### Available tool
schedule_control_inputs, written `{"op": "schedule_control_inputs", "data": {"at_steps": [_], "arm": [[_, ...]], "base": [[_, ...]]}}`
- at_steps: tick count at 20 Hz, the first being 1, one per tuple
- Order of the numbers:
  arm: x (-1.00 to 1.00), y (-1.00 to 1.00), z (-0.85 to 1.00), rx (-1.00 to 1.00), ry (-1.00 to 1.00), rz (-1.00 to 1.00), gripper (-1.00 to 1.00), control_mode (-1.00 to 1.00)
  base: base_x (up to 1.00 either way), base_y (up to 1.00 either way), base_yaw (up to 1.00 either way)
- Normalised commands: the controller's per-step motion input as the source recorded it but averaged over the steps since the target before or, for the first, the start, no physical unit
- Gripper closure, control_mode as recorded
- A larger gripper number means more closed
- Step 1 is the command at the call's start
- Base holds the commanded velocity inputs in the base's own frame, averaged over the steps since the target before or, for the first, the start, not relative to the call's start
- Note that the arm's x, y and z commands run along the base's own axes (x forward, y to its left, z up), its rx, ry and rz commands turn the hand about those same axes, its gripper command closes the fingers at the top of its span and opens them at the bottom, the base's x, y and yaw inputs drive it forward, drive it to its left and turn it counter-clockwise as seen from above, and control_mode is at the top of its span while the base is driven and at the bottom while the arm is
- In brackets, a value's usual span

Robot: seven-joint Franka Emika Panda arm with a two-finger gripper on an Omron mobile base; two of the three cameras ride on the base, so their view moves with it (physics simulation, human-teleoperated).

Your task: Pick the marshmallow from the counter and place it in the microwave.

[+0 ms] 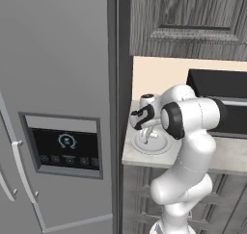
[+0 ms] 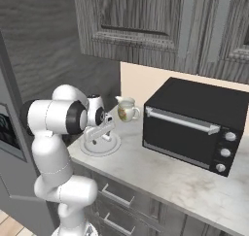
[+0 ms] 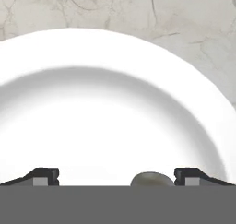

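My gripper (image 3: 117, 177) hangs just above a round white plate (image 3: 115, 103) on the light grey counter (image 2: 170, 177), fingers pointing down and open. A small pale rounded lump, the marshmallow (image 3: 150, 179), lies on the plate between the fingertips, closer to the right one; its lower part is cut off by the frame's edge. From the base views the gripper (image 1: 150, 134) (image 2: 96, 139) stands over the plate (image 1: 137, 147) (image 2: 115, 145) at the counter's left end. The microwave is in view.
The microwave, a black boxy appliance with knobs (image 2: 194, 126) (image 1: 226, 103), occupies the counter to the right. A small patterned mug (image 2: 127, 109) stands behind the plate. A grey fridge (image 1: 58, 132) rises left of the counter, and dark wood cabinets (image 2: 146, 16) hang overhead.
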Motion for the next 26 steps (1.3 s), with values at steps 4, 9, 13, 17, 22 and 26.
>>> {"op": "schedule_control_inputs", "data": {"at_steps": [4,9,13,17,22,26], "arm": [[-0.02,-0.03,-0.11,-0.03,-0.02,0.00,-1.00,-1.00],[-0.12,-0.11,-0.05,-0.02,-0.02,0.00,-1.00,-1.00],[-0.03,-0.26,-0.04,-0.01,-0.02,0.00,-1.00,-1.00],[0.00,-0.28,-0.26,-0.01,0.00,0.00,-1.00,-1.00],[0.10,-0.02,-0.30,0.00,0.00,0.00,1.00,-1.00],[0.08,0.00,-0.26,0.00,0.00,0.00,1.00,-1.00]], "base": [[0.00,0.00,0.00],[0.00,0.00,0.00],[0.00,0.00,0.00],[0.00,0.00,0.00],[0.00,0.00,0.00],[0.00,0.00,0.00]]}}
